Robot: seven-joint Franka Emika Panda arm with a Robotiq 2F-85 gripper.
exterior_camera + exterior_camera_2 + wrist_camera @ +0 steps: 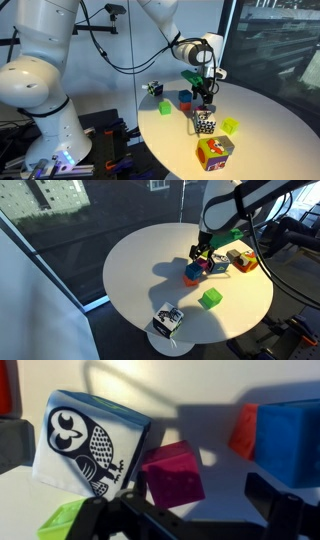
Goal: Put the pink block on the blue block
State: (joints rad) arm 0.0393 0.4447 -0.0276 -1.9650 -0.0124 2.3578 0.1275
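Note:
In the wrist view the pink block lies on the white table, tilted, between my open fingers and nearer the left one. My gripper is open and hovers just above it, not touching. The blue block stands at the right edge, on top of a red block that peeks out at its left side. In both exterior views the gripper hangs low over the block cluster and mostly hides the pink block. The blue block shows just beside the gripper.
A black-and-white owl cube sits close to the left of the pink block, also in an exterior view. Light green cubes, an orange multicoloured cube and a dark patterned cube stand on the round table.

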